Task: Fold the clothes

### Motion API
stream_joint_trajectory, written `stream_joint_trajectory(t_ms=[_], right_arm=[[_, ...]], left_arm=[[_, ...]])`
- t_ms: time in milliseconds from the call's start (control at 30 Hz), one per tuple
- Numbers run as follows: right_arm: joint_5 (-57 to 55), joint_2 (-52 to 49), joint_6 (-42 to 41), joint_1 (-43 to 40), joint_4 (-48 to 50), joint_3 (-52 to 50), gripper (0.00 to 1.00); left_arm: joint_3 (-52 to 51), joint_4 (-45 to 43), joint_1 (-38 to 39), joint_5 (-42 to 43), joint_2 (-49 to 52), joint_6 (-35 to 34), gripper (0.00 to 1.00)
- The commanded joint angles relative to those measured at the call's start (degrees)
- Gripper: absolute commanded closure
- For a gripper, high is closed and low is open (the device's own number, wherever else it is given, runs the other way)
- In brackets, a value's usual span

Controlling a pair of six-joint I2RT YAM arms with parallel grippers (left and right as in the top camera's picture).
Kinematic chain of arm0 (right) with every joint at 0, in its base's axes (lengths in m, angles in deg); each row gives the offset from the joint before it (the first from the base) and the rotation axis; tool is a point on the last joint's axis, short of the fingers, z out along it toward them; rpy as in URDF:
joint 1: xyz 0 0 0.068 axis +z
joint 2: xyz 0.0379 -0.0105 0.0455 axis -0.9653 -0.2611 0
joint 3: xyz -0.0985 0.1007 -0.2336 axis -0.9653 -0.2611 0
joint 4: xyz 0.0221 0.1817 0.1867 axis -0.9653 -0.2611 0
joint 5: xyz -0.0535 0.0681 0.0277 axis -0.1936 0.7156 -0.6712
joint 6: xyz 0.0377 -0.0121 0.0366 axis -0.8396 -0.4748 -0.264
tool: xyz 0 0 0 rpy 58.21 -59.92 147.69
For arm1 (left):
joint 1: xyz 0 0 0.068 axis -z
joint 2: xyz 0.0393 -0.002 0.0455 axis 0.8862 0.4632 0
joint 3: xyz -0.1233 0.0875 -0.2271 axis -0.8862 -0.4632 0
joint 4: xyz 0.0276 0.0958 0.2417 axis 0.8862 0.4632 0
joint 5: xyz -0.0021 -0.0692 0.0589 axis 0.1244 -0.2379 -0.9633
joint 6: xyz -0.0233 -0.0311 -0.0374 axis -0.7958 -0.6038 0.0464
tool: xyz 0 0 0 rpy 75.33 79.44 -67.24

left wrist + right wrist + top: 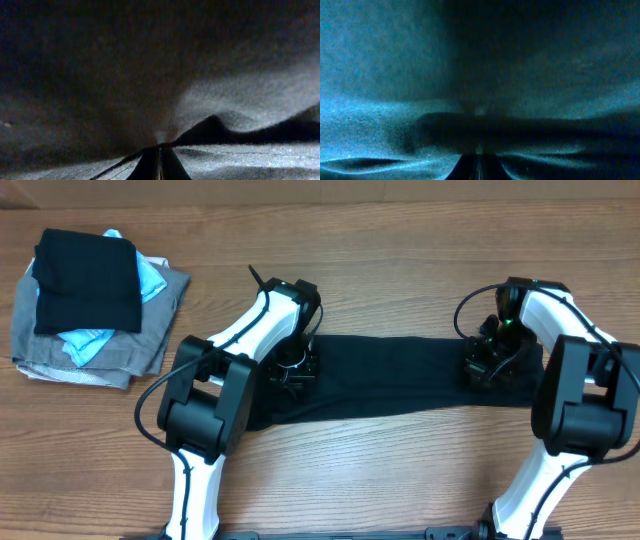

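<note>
Left arm (pixel 240 330) and right arm (pixel 585 395) bend down, fingers (pixel 149 167) closed (both pairs).

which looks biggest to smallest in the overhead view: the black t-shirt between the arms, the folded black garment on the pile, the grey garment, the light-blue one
1. black t-shirt
2. folded black garment and grey garment: about alike as seen, the grey mostly covered
3. light-blue garment, only bits showing
</note>
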State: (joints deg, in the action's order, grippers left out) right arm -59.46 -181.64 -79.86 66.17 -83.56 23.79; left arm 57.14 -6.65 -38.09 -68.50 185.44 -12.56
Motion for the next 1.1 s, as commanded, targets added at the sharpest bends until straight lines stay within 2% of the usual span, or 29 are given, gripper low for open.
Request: stream_joint_trajectory(t_ms=[0,200,433,600,800,900,1067], right_arm=[[-0.11,0.55,-2.47,0.0,3.72,-3.34,0.96],[2.21,0.55,-3.48,0.59,8.41,-5.57,0.96],[2.21,0.52,-4.35,3.3,14.25,-8.07,0.96],[2.23,0.5,-4.35,5.9,17.66,-8.11,0.95],[2.34,0.5,-4.33,9.7,22.93,-8.09,0.92],[2.6,0.52,-4.26,11.02,23.85,-6.91,0.91],[2.62,1.27,-4.26,10.95,20.81,0.46,0.88]], left_arm=[[-3.56,-2.05,-0.15,-1.9,1.29,-0.79,0.96],[-3.87,-2.93,-2.21,-10.56,1.29,-2.32,0.96],[-3.89,-7.58,-6.86,-10.51,1.29,-1.75,0.96],[-3.89,-13.05,-9.03,-10.71,1.29,2.38,0.96],[-3.85,-19.41,-9.64,-16.39,1.29,4.02,0.96],[-2.47,-18.53,-9.68,-17.03,1.27,4.7,0.96],[6.84,-10.43,-9.66,-17.0,0.31,4.83,0.96]])
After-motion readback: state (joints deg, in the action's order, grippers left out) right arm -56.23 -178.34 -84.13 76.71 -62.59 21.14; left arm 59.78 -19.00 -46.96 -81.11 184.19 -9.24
